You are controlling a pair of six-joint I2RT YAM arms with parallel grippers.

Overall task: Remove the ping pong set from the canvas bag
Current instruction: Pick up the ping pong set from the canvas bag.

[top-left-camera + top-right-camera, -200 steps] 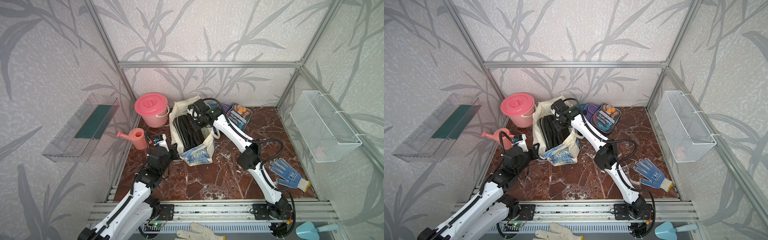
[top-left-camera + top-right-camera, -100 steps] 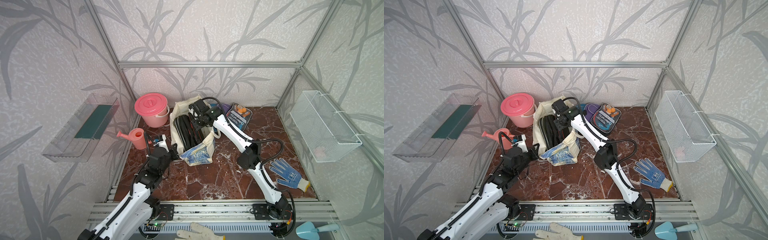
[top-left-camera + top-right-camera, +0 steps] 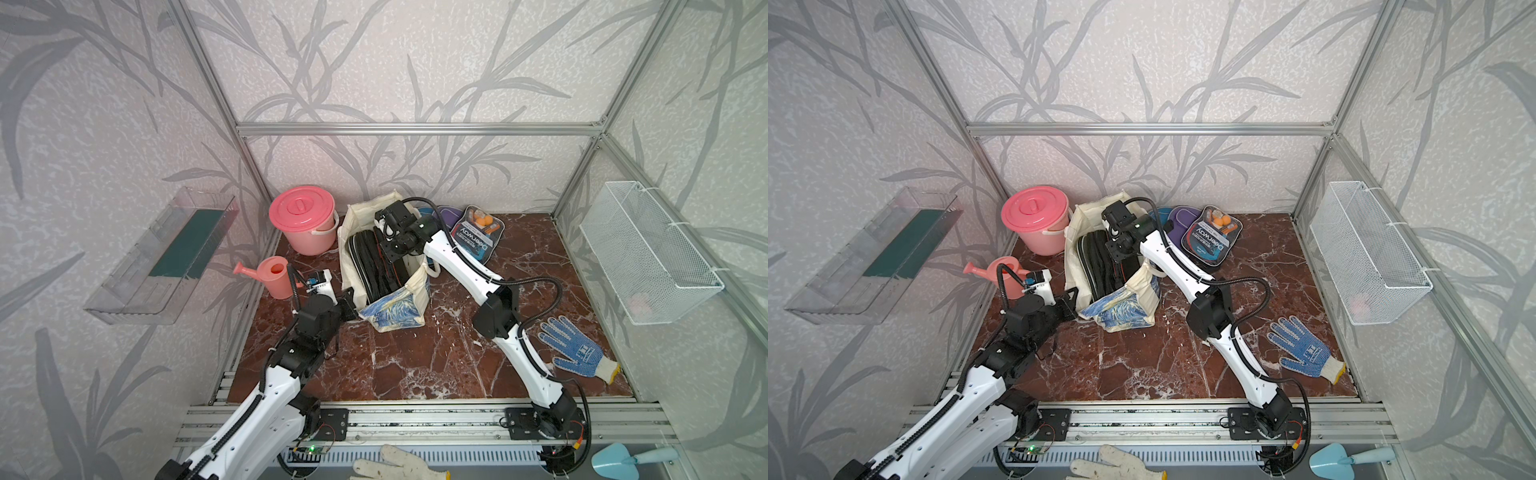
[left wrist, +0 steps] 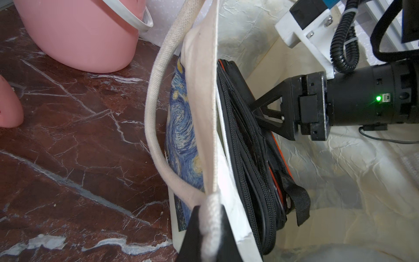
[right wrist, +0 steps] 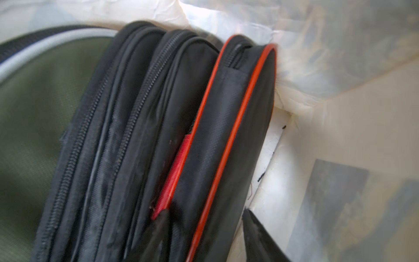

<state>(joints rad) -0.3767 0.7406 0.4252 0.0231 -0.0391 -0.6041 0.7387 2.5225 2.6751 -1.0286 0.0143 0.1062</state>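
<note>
Right up front, a white glove (image 3: 399, 467) lies on the front edge, with a blue trowel (image 3: 623, 459) off to the right. Onto the marble floor (image 3: 415, 365): a blue glove (image 3: 575, 351) lies flat beside the right arm.

The left arm comes in from the near left, and the left claw (image 4: 209, 229) is clamped tight on the bag (image 3: 395, 309) at its near corner. The wrist view shows both black fingers pinching the canvas where the rope handle (image 4: 152, 118) meets the rim.

The bag stands open mid-floor, blue swirl print facing us. Inside, cases (image 3: 370, 266) stand on edge, packed side by side: an olive case (image 5: 34, 113), black zip ones, then a red-trimmed case (image 5: 226, 147) last in the row, bare lining beside it.

The right claw (image 5: 203, 217) is down in the bag, 1 finger on each side of that red-trimmed case, jaws apart. Squeezing or not, I cannot tell; that view is blurred.

To the right of the bag, 3 more cases lie out on the floor, bunched together: a dark case (image 3: 478, 239) with orange balls, a purple case (image 3: 451, 214) and a teal case (image 3: 426, 210), mostly hidden by the arm.

Further left, a watering can (image 3: 270, 276) stands near the left arm, and a pink lidded bucket (image 3: 301, 220) sits in the back corner just beside the bag. On the walls hang a clear tray (image 3: 162, 257) on the left and a wire basket (image 3: 648, 253) on the right.
</note>
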